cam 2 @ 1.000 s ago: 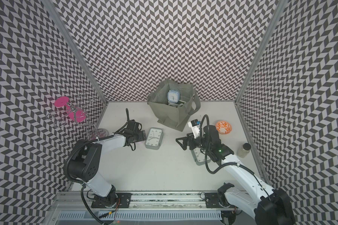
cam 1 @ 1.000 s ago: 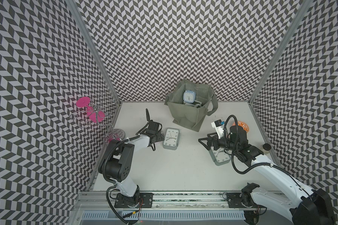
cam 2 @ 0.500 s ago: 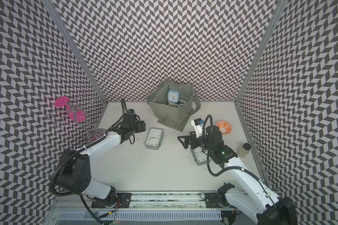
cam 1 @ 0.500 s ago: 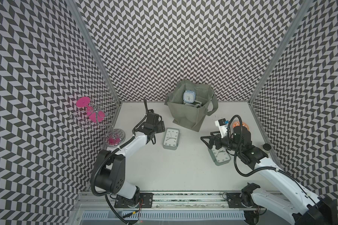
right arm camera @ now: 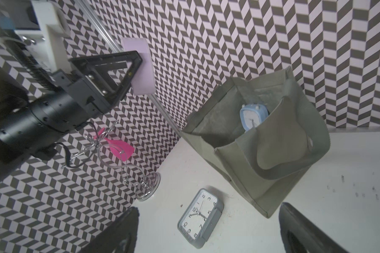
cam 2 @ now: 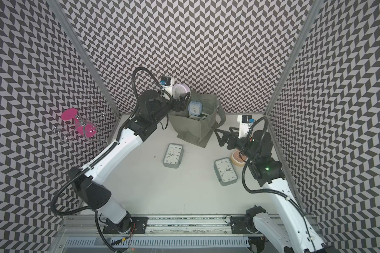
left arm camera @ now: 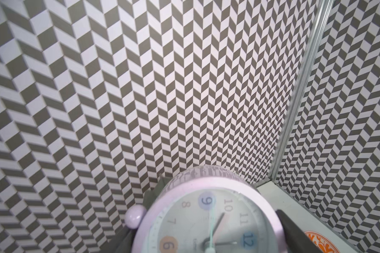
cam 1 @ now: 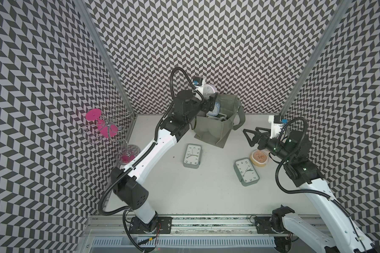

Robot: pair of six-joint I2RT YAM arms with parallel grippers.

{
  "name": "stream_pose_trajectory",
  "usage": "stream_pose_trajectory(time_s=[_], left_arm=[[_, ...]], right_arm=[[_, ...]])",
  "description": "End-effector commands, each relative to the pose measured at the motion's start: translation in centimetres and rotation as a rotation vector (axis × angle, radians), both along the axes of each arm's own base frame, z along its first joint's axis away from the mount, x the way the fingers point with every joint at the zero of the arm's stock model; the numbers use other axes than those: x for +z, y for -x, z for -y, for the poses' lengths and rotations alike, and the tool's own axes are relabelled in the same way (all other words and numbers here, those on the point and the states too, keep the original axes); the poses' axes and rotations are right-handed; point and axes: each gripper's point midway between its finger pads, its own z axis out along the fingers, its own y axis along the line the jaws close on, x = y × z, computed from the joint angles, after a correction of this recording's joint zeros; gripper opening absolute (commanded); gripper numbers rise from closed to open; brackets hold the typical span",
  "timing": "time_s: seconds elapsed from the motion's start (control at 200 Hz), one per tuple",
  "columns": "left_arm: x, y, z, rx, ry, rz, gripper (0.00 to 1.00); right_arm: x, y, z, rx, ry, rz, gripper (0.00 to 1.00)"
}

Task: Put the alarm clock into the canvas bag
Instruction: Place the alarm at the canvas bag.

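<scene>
We have the left claw (cam 1: pixel 209 97) clamped across the alarm clock (left arm camera: pixel 206 219), a round lilac one, one dark finger (right arm camera: pixel 110 74) on each side of its rim and the dial facing back toward the wrist. It hangs in the air, clear of the table (cam 1: pixel 206 197). The canvas bag (right arm camera: pixel 283 140) stands below this claw and slightly ahead of its tips. We cannot tell whether the clock is squarely over the mouth. A blue clock (right arm camera: pixel 252 115) already leans inside, beneath and beyond the claw. We judge the lilac clock to be light and rigid, with a smooth curved shell that could swivel or slide between flat pads. The widest part of the rim, where we hold it now, looks like the right place, keeping off the dial cover and the small knob (left arm camera: pixel 135 215) at its edge. The bag is soft cloth, so its walls and drooping strap may fold inward if brushed. A low release seems wise, since the clock could knock against the blue one. The right claw (cam 1: pixel 247 138) hovers spread wide and empty, the bag just ahead of it, with two grey clocks (cam 1: pixel 192 155) (cam 1: pixel 247 172) lying flat below.
</scene>
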Motion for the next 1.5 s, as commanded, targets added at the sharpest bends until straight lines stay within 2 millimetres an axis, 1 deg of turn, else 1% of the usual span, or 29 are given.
stream_pose_trajectory(time_s=[0.0,0.005,0.055,0.16,0.24,0.391,0.451,0.551,0.596,0.721,0.901,0.966,1.046,1.126,1.212,1.287,1.352,1.442,1.492], left_arm=[[-3.1,-2.9,3.1,-0.095,-0.139,-0.040,0.74],[-2.9,-2.9,3.1,-0.098,-0.139,-0.037,0.74],[-3.5,-4.2,4.1,-0.128,-0.151,-0.049,0.73],[-4.6,-6.3,5.1,-0.162,-0.161,-0.053,0.71],[-6.0,-7.9,4.9,-0.163,-0.165,-0.065,0.70],[-8.8,-9.9,4.0,-0.183,-0.181,-0.098,0.66],[-10.1,-10.4,3.9,-0.209,-0.196,-0.111,0.65],[-13.0,-11.1,4.1,-0.239,-0.236,-0.143,0.65],[-14.7,-11.4,4.4,-0.249,-0.263,-0.160,0.65],[-17.9,-12.2,4.4,-0.259,-0.302,-0.203,0.65],[-21.2,-12.4,4.7,-0.337,-0.301,-0.257,0.65],[-22.1,-12.4,4.9,-0.350,-0.301,-0.270,0.65],[-22.6,-12.2,5.2,-0.372,-0.300,-0.275,0.66],[-22.3,-12.2,5.2,-0.375,-0.295,-0.271,0.70],[-22.0,-12.2,5.1,-0.367,-0.296,-0.270,0.76],[-21.8,-12.0,5.1,-0.365,-0.295,-0.273,0.85],[-21.5,-12.0,5.0,-0.359,-0.293,-0.273,0.90],[-20.5,-11.9,4.9,-0.347,-0.284,-0.262,0.99],[-19.7,-11.8,4.8,-0.345,-0.276,-0.251,0.99]], right_arm=[[3.0,-1.4,1.0,-0.035,-0.053,0.039,0.97],[3.1,-1.5,1.1,-0.036,-0.055,0.041,0.97],[3.7,-2.4,1.3,-0.043,-0.065,0.044,0.97],[3.6,-4.3,1.1,-0.041,-0.074,0.019,0.96],[3.2,-5.2,1.1,-0.051,-0.085,0.006,0.95],[2.4,-6.5,1.4,-0.077,-0.087,-0.011,0.95],[2.0,-6.9,1.4,-0.080,-0.086,-0.021,0.94],[1.4,-7.3,1.4,-0.088,-0.079,-0.033,0.94],[1.1,-7.5,1.4,-0.091,-0.074,-0.039,0.94],[0.0,-7.9,1.4,-0.090,-0.054,-0.056,0.94],[-1.6,-7.6,1.0,-0.063,-0.033,-0.077,0.95],[-1.9,-7.4,1.1,-0.065,-0.030,-0.078,0.95],[-2.2,-7.2,1.2,-0.070,-0.020,-0.079,0.96],[-2.0,-7.1,1.3,-0.073,-0.010,-0.073,0.97],[-1.8,-6.8,1.3,-0.070,-0.004,-0.065,0.98],[-1.6,-6.5,1.4,-0.070,0.001,-0.057,0.99],[-1.4,-6.2,1.5,-0.074,0.005,-0.052,1.00],[-1.2,-5.9,1.5,-0.072,0.010,-0.044,0.99],[-1.1,-5.7,1.5,-0.071,0.012,-0.041,0.99]])
